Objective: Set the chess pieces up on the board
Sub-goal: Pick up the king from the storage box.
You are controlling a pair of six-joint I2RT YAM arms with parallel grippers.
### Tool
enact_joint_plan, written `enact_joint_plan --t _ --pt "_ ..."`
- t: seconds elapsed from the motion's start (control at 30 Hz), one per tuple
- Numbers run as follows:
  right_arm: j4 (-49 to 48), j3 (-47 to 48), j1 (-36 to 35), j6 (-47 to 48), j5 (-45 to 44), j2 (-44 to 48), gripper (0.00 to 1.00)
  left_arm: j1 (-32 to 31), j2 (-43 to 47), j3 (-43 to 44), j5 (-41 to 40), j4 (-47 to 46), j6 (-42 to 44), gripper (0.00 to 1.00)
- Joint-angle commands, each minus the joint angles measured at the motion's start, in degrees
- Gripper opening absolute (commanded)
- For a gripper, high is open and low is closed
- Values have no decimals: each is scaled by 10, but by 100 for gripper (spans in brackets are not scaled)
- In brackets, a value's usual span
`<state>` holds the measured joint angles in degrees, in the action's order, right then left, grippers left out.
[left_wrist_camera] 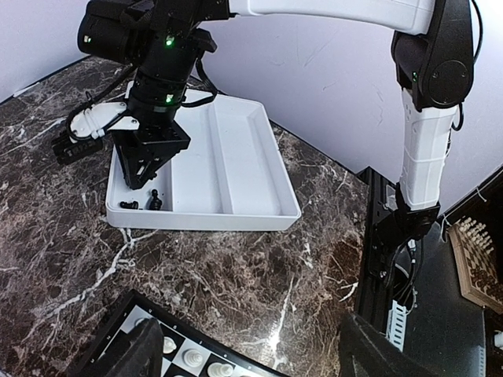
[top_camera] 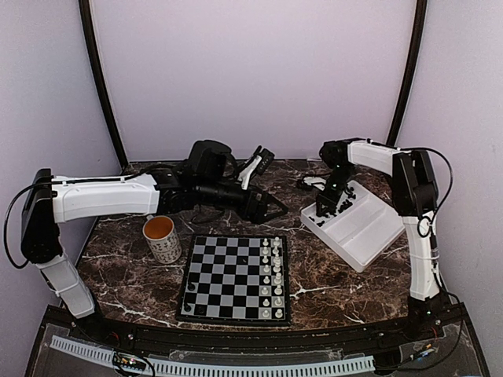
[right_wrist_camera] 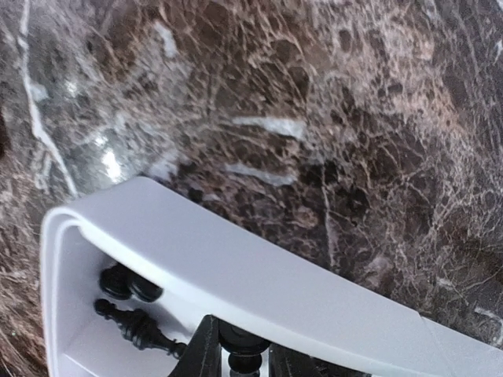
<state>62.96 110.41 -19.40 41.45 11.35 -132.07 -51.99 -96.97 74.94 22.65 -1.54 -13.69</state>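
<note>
1. R gripper is down in a corner of the white tray. Jaws are set narrow round one black piece, and the pads look to touch it on both sides. Piece not lifted yet.
2. L gripper hovers over the table betw. mug and tray, just past the board's far edge. Jaws are wide apart w/ nothing in them.
3. The other black chess pieces are loose ones strewn along the tray's left compartment, at least one lying on its side. What look like two more stand on the board's left-hand squares, though they're too small to be sure.
4. Board lies flat, front centre. White pieces fill its two right-hand columns.
5. Handling: pieces prob. light, hard and smooth. They're stiff, so no crush risk, but slippery and top-heavy, so apt to twist or pop out of the pads.
6. Best hold: across the waist below the head, piece upright, pads square on. A lying one needs a grip across the body and righting before set-down.
7. Risk: the tray wall sits just beside the fingers, and neighbouring pieces could get knocked.
</note>
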Motion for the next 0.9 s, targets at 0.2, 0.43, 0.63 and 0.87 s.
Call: enact_joint_plan --t 0.2,0.43,0.63,0.87 --pt "-117 -112 31 -211 340 212 9 -5 -24 3 -69 -86 -23 79" --pt "-358 -246 36 -406 546 324 9 -12 -56 -6 -96 -250 -129 79" --pt "-731 -364 35 -708 613 382 9 -30 -103 26 -129 -326 -149 82" --pt "-905 -412 36 -863 623 405 9 -31 -145 81 -139 -312 -171 78"
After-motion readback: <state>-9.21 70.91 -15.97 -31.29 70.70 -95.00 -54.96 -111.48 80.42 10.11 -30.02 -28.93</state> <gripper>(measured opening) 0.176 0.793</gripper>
